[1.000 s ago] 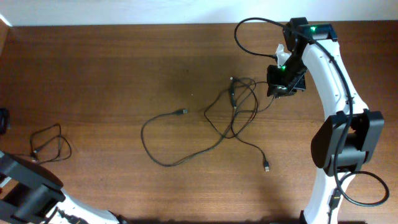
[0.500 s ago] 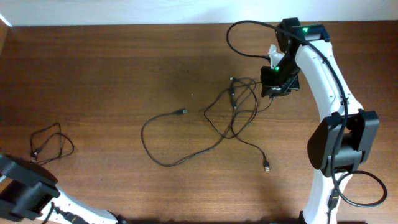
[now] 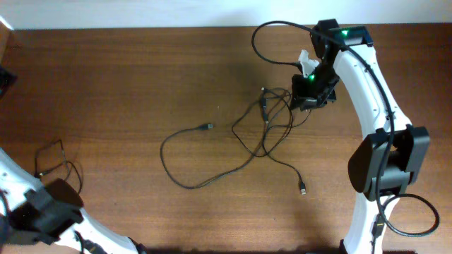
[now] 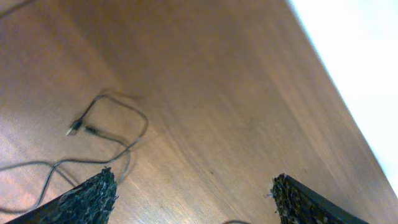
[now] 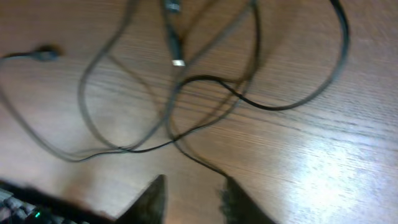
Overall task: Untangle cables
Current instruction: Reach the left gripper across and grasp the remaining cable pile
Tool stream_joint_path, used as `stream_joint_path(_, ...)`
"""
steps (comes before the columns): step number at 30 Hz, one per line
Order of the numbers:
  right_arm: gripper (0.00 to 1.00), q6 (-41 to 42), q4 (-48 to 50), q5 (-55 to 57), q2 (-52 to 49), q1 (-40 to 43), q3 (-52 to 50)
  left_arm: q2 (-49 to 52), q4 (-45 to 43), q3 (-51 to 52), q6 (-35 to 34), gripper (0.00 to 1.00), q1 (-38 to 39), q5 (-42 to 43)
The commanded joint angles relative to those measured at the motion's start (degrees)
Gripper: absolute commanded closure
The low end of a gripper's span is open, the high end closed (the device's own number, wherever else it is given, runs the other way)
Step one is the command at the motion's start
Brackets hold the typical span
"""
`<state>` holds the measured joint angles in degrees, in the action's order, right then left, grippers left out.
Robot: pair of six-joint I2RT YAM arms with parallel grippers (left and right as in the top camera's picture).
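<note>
Well, the right gripper [image 5: 193, 188] hovers slightly parted, empty, over tangled cables [image 3: 263, 106] on the counter [image 3: 127, 85]; the left gripper [image 4: 193, 194] gapes wide, empty.

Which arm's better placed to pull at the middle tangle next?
Right, probably. The right gripper hangs at the edge of the tangled cables, loops just ahead of it. The left gripper sits far left, near only a small separate cable.

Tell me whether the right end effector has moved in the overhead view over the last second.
Yes. The right end effector has shifted sideways, closing in on the cable tangle, which has stayed where it lay.
</note>
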<state>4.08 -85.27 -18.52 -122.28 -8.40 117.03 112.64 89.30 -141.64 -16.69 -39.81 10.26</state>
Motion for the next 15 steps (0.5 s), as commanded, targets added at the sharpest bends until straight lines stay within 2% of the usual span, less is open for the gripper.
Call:
stream_joint_path(1, 0.54, -2.19, -0.28, -6.54, 7.26, -0.20, 5.51, -10.47, 1.25, -0.20, 5.11, 0.17, 6.16, 1.57)
stream_joint_path(2, 0.48, -2.16, -0.37, -6.84, 8.96, -0.15, 6.69, -11.74, 1.90, -0.20, 6.27, 0.17, 9.62, 1.60)
stream_joint_path(5, 0.39, -2.19, -3.48, -6.34, 15.76, 2.10, 11.69, -12.07, 4.26, 0.50, 6.99, 0.17, 20.94, 1.57)
stream_joint_path(6, 0.36, -2.19, -4.24, -6.32, 16.96, 3.21, 12.55, -12.07, 4.48, 1.31, 6.99, 0.20, 24.06, 1.55)
stream_joint_path(7, 0.28, -2.14, -5.64, -6.34, 18.99, 5.75, 13.62, -12.07, 4.46, 2.49, 7.02, 0.21, 28.24, 1.53)
stream_joint_path(11, 0.25, -2.16, -9.79, -6.36, 22.23, 18.62, 13.77, -12.04, 1.97, 8.41, 7.19, 0.21, 42.45, -2.32)
stream_joint_path(14, 0.23, -2.86, -12.04, -6.36, 21.35, 26.03, 13.62, -12.04, -4.02, 17.11, 7.43, 0.21, 51.67, -2.58)
stream_joint_path(15, 0.23, -3.30, -12.02, -6.34, 21.29, 27.91, 13.09, -12.04, -8.48, 22.75, 8.72, 0.20, 56.11, -2.54)
